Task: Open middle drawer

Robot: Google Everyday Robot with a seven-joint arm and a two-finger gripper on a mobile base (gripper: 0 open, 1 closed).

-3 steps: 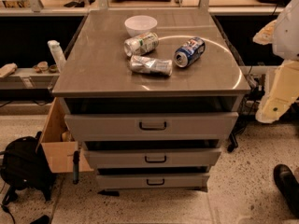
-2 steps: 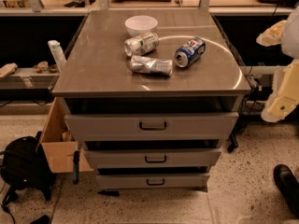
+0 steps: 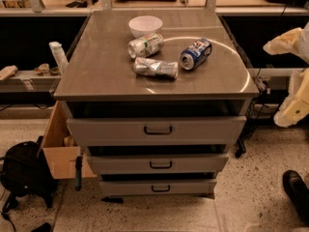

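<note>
We see the middle drawer [image 3: 157,164] at the front of the grey metal cabinet, between the wider, taller top drawer [image 3: 157,130] and the slimmer bottom drawer [image 3: 158,188]. Its small black loop handle [image 3: 161,165] sits at the middle of its front panel, and nothing is touching it. A dark gap runs above each of the three fronts. From this high angle we cannot tell how far the middle drawer stands out.

The cabinet top [image 3: 101,71] holds four things near its back half. A white bowl [image 3: 146,25] stands farthest back, and a crushed green-and-white can [image 3: 146,45] lies just in front of it. A crushed silver can [image 3: 155,67] lies nearer to us. A blue can [image 3: 195,53] lies on its side to the right of these.

The cream-coloured gripper [image 3: 292,108] hangs at the right edge of the view, beside the cabinet's right side and well apart from the handle. It is open.

On the speckled floor to the left, an open cardboard box [image 3: 58,151] stands against the cabinet, with a black backpack [image 3: 24,173] just beside it. A white bottle [image 3: 59,56] stands on the low ledge behind them.
</note>
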